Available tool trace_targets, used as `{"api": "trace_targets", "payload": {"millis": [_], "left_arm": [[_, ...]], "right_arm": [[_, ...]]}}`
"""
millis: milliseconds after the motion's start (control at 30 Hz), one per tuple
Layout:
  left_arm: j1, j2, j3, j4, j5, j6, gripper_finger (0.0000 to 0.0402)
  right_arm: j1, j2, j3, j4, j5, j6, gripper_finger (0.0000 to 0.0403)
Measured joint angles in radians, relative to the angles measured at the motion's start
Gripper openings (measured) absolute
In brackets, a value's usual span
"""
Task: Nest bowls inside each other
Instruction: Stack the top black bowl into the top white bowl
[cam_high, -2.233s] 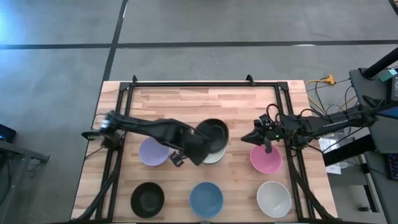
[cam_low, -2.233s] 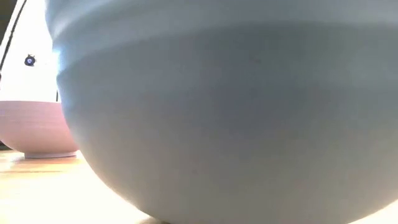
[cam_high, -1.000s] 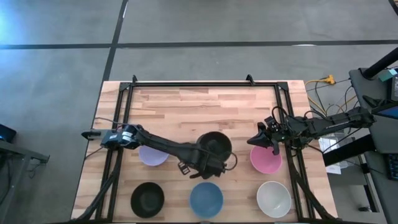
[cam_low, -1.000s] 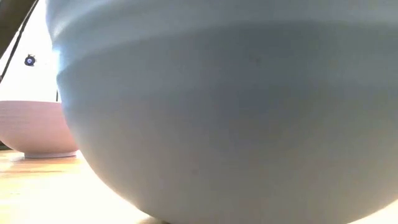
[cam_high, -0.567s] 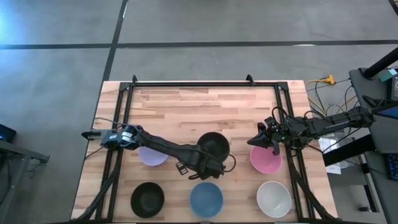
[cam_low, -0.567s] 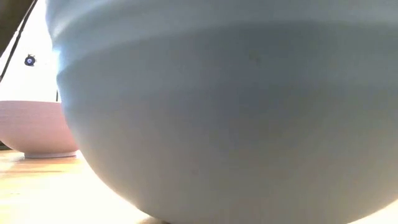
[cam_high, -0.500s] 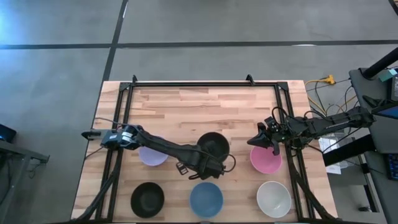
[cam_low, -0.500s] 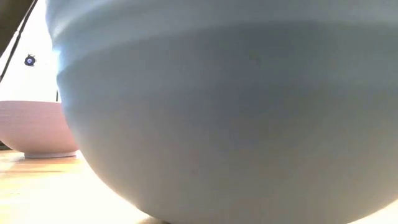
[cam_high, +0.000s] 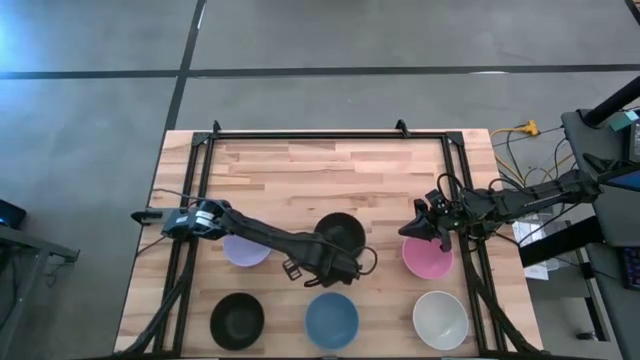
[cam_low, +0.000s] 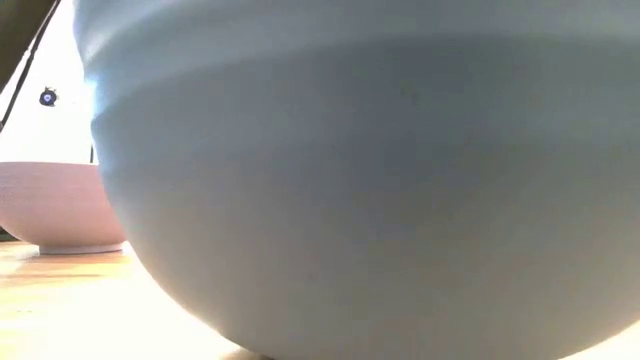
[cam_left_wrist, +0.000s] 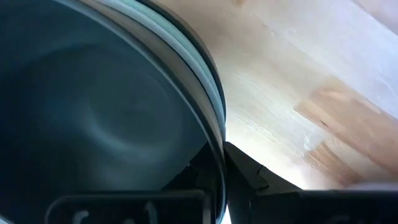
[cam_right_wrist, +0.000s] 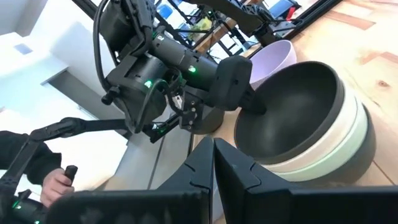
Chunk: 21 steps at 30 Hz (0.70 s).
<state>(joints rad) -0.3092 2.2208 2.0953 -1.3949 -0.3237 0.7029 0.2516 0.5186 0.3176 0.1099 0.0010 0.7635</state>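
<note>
A stack of bowls (cam_high: 338, 232) stands at the table's middle. In the right wrist view the stack (cam_right_wrist: 311, 124) shows black on top, then white, pale green and black below. My left gripper (cam_high: 346, 260) is at the stack's near rim, shut on the top black bowl (cam_left_wrist: 112, 118). My right gripper (cam_high: 408, 229) is shut and empty above the far-left rim of the pink bowl (cam_high: 429, 257). Single bowls rest on their bases: lavender (cam_high: 245, 248), black (cam_high: 238, 318), blue (cam_high: 331, 318), white (cam_high: 440, 318). My left gripper (cam_left_wrist: 217, 183) pinches the top black bowl's rim (cam_left_wrist: 217, 146) on the side toward the table's near edge. One finger (cam_left_wrist: 194, 174) is inside the bowl and one finger (cam_left_wrist: 249, 175) outside. The fingers slant down from the near side. The bowl sits nested in the stack, upright.
The blue bowl (cam_low: 360, 190) fills the low view, with the lavender bowl (cam_low: 60, 205) behind it. A black frame (cam_high: 300, 135) runs along the table's far and side edges. Bare wood (cam_high: 320, 170) lies beyond the stack. A person's hand (cam_right_wrist: 59, 180) shows past the table.
My left gripper and the black bowl in it have shifted a little toward the table's left, so that the bowl sits more squarely over the stack. My right gripper has stayed above the pink bowl.
</note>
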Motion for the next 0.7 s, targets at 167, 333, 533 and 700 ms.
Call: {"api": "trace_targets", "payload": {"millis": [167, 333, 533, 700], "left_arm": [[0.008, -0.007, -0.002, 0.039, 0.043, -0.019, 0.0021], [0.022, -0.041, -0.002, 0.056, 0.062, -0.063, 0.0066], [0.038, -0.106, -0.004, 0.059, 0.061, -0.07, 0.011], [0.068, -0.155, -0.007, 0.059, 0.197, -0.107, 0.0096]], "right_arm": [[0.0, 0.0, 0.0, 0.0, 0.0, 0.01, 0.0009], [0.0, 0.0, 0.0, 0.001, 0.0, 0.015, 0.0009], [0.0, 0.001, 0.0, 0.001, 0.0, 0.014, 0.0009], [0.0, 0.002, 0.0, 0.001, 0.001, 0.014, 0.0009]]}}
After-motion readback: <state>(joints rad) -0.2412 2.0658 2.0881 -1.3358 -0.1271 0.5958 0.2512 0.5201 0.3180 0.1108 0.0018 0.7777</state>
